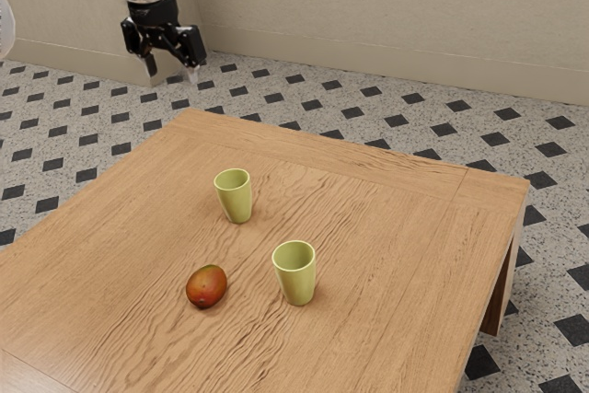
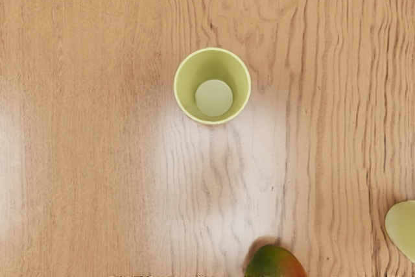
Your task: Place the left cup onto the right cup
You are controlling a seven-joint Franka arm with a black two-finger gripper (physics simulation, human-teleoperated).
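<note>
The left cup [image 1: 234,194] stands upright on the wooden table [image 1: 396,227], pale green, mouth up and empty. It is toward the exterior view's left and the farther of the two cups. The right cup [image 1: 294,271], same colour and also upright, stands nearer the front edge and toward the exterior view's right, well apart from the first. A red and green mango [image 1: 206,285] lies near the right cup, on its left side, touching neither cup.

The gripper [image 1: 171,69] hangs high above the table, roughly over the left cup. Its fingers are spread wide with nothing between them.

From the wrist view, the left cup [image 2: 213,86] is seen straight down its mouth, with the mango [image 2: 275,264] and the right cup's lower side at the picture's edge.
</note>
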